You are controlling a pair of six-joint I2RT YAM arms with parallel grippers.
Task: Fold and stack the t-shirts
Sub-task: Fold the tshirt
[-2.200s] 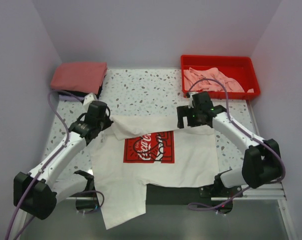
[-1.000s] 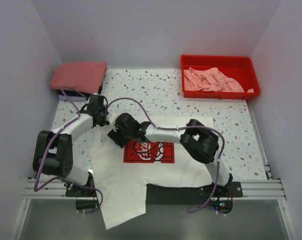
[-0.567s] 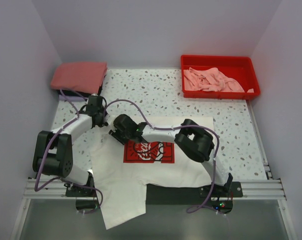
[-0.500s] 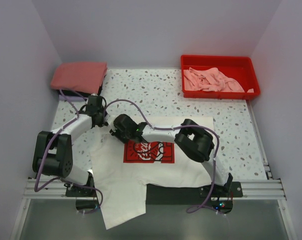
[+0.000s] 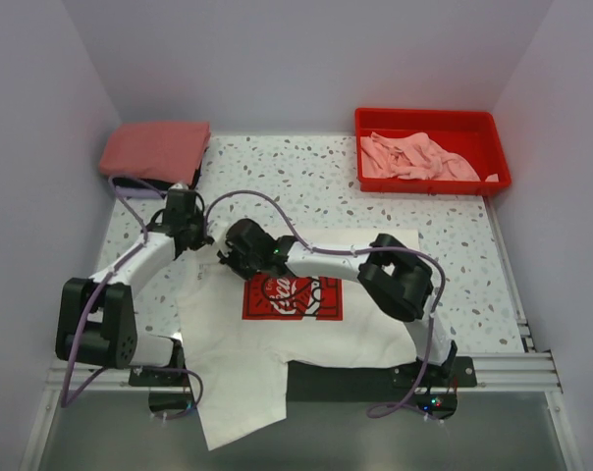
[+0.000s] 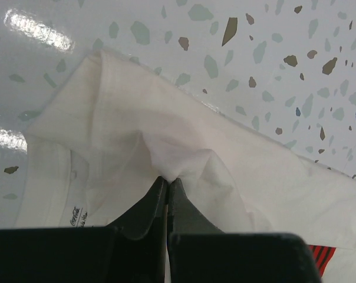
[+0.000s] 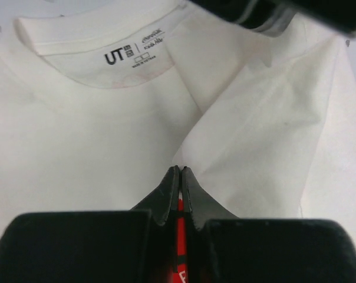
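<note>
Terrazzo table (image 5: 306, 177): lying beneath both my grippers. White t-shirt (image 5: 375, 304): spreading print-up below and nearward of them, its red print (image 5: 292, 297) just near of my right gripper (image 5: 236, 257), and its near sleeve reaching past the table's near edge. Red tray (image 5: 493, 123): sitting far off to the right of that gripper, holding loose pink t-shirts (image 5: 414, 157). Folded salmon-red t-shirt (image 5: 154, 149): resting beyond my left gripper (image 5: 196, 235), topping a darker pile. Both grippers are closing fully on white cloth near the collar. I am judging this to be a straightening of the already folded far side, with stacking yet to come. The next move is calling for both pinches to shift the cloth slightly, then let go without dragging the body. The overhead view is giving the layout but hiding the fingertips. The left wrist view is showing a raised ridge of fabric running into my shut fingers. Both wrist views are showing neck label (image 7: 134, 55) print, near each pinch.
</note>
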